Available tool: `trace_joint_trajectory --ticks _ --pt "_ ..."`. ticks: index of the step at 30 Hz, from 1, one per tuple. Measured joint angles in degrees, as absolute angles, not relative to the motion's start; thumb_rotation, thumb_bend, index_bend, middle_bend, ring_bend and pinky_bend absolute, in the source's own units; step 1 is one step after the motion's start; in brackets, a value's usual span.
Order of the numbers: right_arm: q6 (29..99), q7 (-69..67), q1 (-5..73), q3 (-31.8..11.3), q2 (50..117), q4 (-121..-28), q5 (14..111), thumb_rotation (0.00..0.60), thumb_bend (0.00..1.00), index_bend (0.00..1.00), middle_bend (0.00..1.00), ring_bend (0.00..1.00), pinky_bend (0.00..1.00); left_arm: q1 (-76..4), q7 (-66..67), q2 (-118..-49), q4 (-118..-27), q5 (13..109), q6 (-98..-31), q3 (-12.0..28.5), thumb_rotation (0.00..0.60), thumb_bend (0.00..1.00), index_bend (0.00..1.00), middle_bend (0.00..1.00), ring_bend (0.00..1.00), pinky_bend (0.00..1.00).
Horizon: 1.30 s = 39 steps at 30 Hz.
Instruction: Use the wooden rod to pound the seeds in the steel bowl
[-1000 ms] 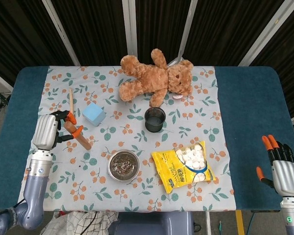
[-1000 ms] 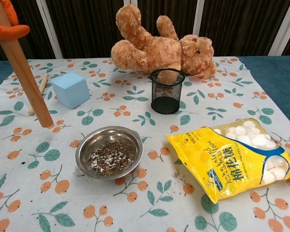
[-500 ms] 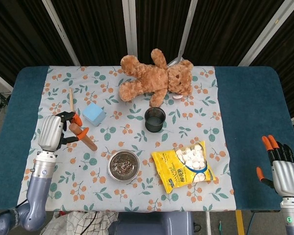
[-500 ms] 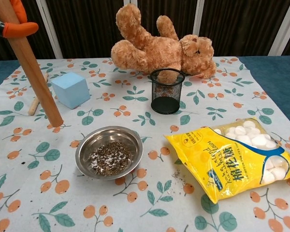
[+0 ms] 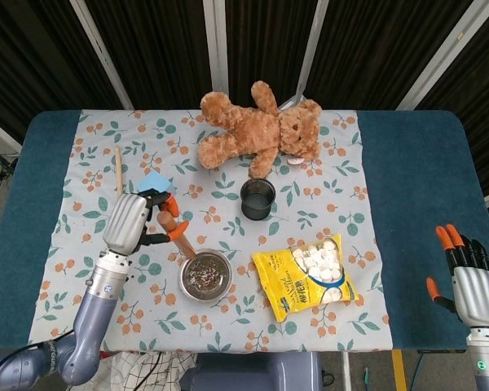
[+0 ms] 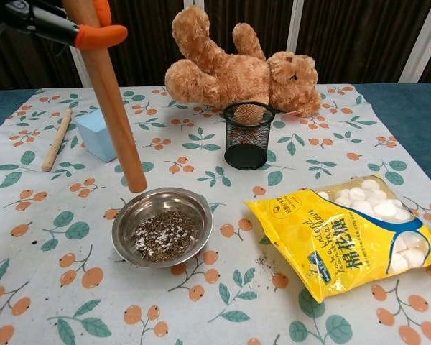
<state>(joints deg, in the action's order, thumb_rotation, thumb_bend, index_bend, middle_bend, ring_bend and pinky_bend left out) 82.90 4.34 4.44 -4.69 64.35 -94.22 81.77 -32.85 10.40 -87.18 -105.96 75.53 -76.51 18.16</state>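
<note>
Up top in the chest view, the wooden rod [image 6: 113, 108] runs out past the picture's upper edge, and the left robot hand [image 6: 54, 21] is mostly cut off there, only fingertips showing. The rod hides part of the blue cube [image 6: 97, 134]. From the head view, the left robot hand [image 5: 138, 224] covers most of that cube [image 5: 152, 181]. Near right, the right robot arm [image 5: 467, 277] is clipped at the bottom edge. The large print on the yellow bag [image 6: 345, 244] can be read in the chest view.

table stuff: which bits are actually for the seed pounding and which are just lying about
For the job: wooden rod held by the left hand; steel bowl; seeds.

Lying about: teddy bear, mesh cup, blue block, marshmallow bag, thin stick. Right hand idle.
</note>
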Motion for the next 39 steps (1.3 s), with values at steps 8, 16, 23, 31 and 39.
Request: trace_joint_trajectory --ticks 8,16,23,31,39 --pt "82.80 4.15 4.48 -4.71 64.24 -94.25 81.77 0.600 0.42 0.00 0.00 0.00 0.00 -34.86 12.65 -91.04 -106.80 75.24 -75.41 17.64 0.600 0.87 0.63 0.78 0.58 0.73" --pt "82.71 4.02 4.55 -4.74 64.20 -94.24 81.76 0.600 0.42 0.00 0.00 0.00 0.00 -35.84 14.24 -94.26 -105.37 74.93 -74.90 16.17 0.600 0.87 0.63 0.78 0.58 0.73" --pt "82.58 3.94 4.59 -4.73 64.15 -94.25 81.69 0.600 0.42 0.00 0.00 0.00 0.00 -36.17 14.62 -95.49 -104.00 74.98 -74.42 15.25 0.600 0.87 0.63 0.78 0.58 0.73" --pt "82.43 4.01 4.67 -4.74 64.12 -94.26 81.62 0.600 0.42 0.00 0.00 0.00 0.00 -36.40 15.50 -96.11 -101.73 76.19 -74.12 13.96 0.600 0.87 0.63 0.78 0.58 0.73" --pt "82.30 4.12 4.74 -4.78 64.07 -94.37 81.50 0.600 0.42 0.00 0.00 0.00 0.00 -36.08 15.03 -96.69 -99.98 76.60 -73.78 12.74 0.600 0.87 0.63 0.78 0.58 0.73"
